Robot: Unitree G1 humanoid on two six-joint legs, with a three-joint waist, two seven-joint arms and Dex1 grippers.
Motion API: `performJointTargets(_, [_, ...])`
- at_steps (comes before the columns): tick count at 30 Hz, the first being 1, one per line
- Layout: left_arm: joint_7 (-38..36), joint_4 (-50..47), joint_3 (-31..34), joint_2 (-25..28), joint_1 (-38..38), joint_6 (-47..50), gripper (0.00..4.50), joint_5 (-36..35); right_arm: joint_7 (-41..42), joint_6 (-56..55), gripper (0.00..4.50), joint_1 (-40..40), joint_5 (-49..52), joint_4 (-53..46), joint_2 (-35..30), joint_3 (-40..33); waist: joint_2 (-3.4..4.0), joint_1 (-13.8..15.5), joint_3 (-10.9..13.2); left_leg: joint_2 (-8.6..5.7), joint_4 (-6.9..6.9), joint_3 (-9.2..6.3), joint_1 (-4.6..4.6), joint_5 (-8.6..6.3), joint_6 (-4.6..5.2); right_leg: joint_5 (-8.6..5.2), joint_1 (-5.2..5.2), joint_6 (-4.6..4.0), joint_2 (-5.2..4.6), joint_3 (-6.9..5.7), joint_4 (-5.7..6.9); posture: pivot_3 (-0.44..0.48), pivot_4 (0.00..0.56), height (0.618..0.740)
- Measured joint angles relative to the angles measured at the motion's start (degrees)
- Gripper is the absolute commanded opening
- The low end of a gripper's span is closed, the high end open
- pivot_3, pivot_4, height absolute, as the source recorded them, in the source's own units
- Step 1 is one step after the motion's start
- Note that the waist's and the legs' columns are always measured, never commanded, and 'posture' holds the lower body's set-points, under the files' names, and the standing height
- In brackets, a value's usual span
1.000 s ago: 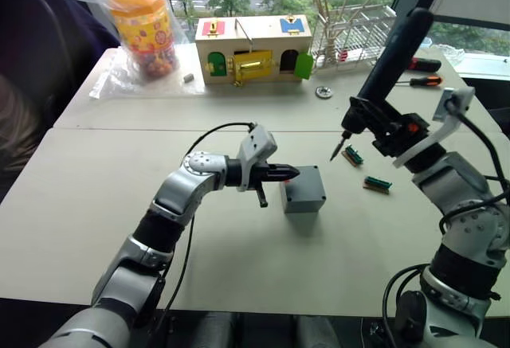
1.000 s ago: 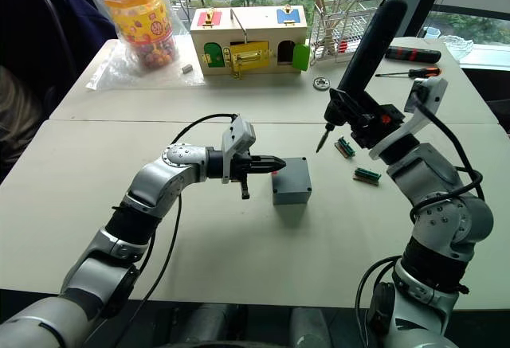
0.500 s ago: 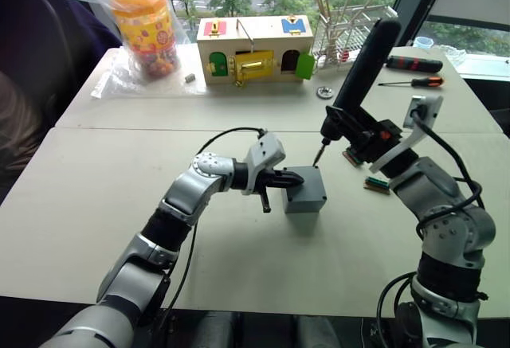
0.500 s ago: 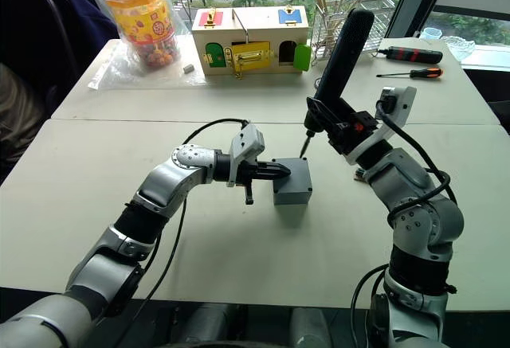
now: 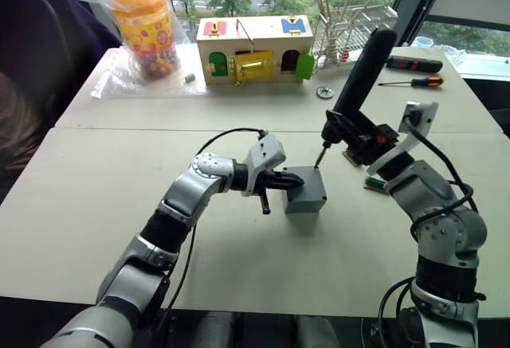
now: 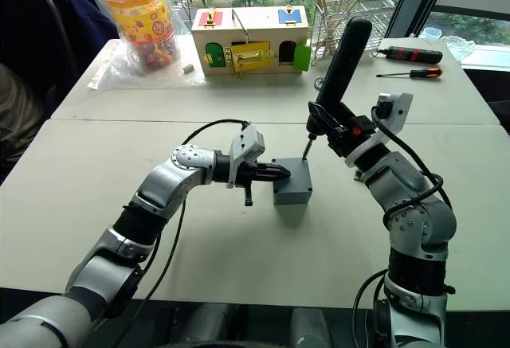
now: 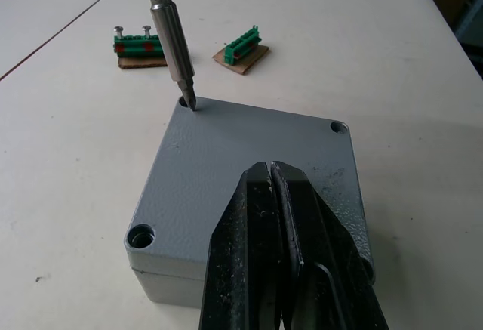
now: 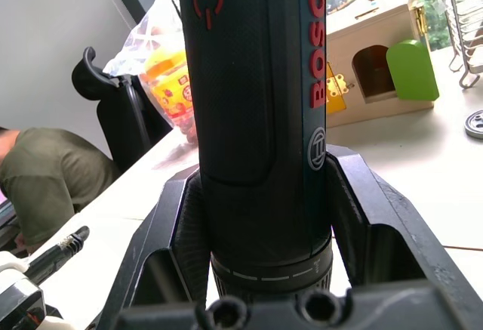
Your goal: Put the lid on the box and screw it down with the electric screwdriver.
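Observation:
The grey box [image 5: 305, 195] stands mid-table with the lid [image 7: 249, 164] lying flat on top of it. My left gripper [image 7: 272, 171] is shut with nothing in it, and its tips rest on the lid from the box's left side [image 5: 296, 179]. My right gripper [image 8: 268, 228] is shut on the black electric screwdriver [image 5: 358, 73], which leans up and to the right above the box. The metal bit [image 7: 172, 39] comes down with its tip just beside the lid's far corner screw hole [image 7: 187, 106]. Two other corner holes on the lid show open.
Two green terminal blocks [image 5: 378, 182] [image 7: 241, 47] lie just right of the box. A wooden box with coloured doors [image 5: 253, 48], a bagged orange jar [image 5: 143, 25], a wire rack [image 5: 351, 29] and hand screwdrivers [image 5: 414, 64] stand at the back. A person [image 8: 45, 186] sits at the left.
My right arm has swung the screwdriver left and down, from beside the box to its far corner, where the bit tip now sits. The left gripper has edged onto the lid.

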Motion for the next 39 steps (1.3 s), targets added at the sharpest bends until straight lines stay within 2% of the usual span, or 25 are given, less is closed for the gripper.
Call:
performJointTargets(10, [-0.02, -0.63, -0.01, 0.0, 0.28, 0.58, 0.0, 0.0, 1.07, -1.73, 1.76, 0.28, -1.12, 1.29, -1.32, 1.14, 0.0, 0.03, 0.0, 0.0, 0.01, -0.01, 0.0, 0.0, 0.0, 0.0, 0.01, 0.0, 0.0, 0.0, 0.0, 0.0, 0.15, 0.74])
performJointTargets(15, [0.0, -0.62, -0.08, 0.07, 0.52, 0.53, 0.0, 0.18, 4.12, -4.78, 1.76, 2.71, -4.3, -1.46, -4.18, 5.31, -0.04, 0.0, -0.11, 0.0, 0.0, -0.02, 0.06, 0.0, 0.0, 0.0, 0.04, 0.0, 0.01, 0.0, 0.03, 0.0, 0.15, 0.74])
performJointTargets(17, [-0.1, -0.63, -0.58, 0.13, 0.82, 0.57, 0.0, 0.28, 5.22, -7.11, 1.76, 4.34, -6.71, -2.68, -4.65, 7.3, -0.11, 0.02, -0.25, 0.01, -0.03, -0.06, 0.28, 0.0, 0.0, 0.0, 0.24, 0.0, 0.02, 0.0, 0.0, 0.0, 0.15, 0.74])
performJointTargets(19, [-0.26, -0.63, -0.97, 0.46, 1.12, 0.62, 0.0, 0.35, 5.82, -9.15, 1.76, 6.09, -8.36, -3.48, -4.66, 8.38, -0.29, 0.05, -0.38, 0.01, -0.23, -0.09, 0.87, -0.01, 0.01, 0.0, 0.75, 0.0, 0.02, 0.0, -0.17, 0.0, 0.15, 0.74])
performJointTargets(27, [-0.41, -0.54, -1.56, 0.51, 1.87, 0.59, 0.0, 0.69, 6.42, -13.41, 1.76, 9.11, -11.03, -2.8, -3.59, 9.33, -0.81, 0.08, -1.26, 0.0, -0.23, -0.38, 0.97, -0.01, 0.01, 0.0, 0.93, 0.0, 0.11, 0.0, -0.23, 0.0, 0.15, 0.74])
performJointTargets(30, [-0.53, -0.47, -1.72, 0.51, 2.0, 0.62, 0.0, 1.17, 6.8, -14.04, 1.76, 9.46, -11.25, -2.13, -3.6, 9.36, -0.8, 0.14, -1.52, 0.01, -0.28, -0.69, 1.05, -0.01, 0.0, 0.0, 1.37, 0.0, 0.24, 0.0, -0.93, 0.0, 0.15, 0.74])
performJointTargets(39, [-0.56, -0.18, -1.91, 0.46, 2.01, 0.63, 0.0, 1.46, 7.56, -15.54, 1.76, 9.86, -11.79, -1.06, -3.29, 9.5, -0.84, 0.17, -1.79, 0.0, -0.3, -0.78, 1.17, -0.01, 0.0, 0.0, 1.52, -0.01, 0.23, 0.0, -0.95, 0.0, 0.15, 0.74])
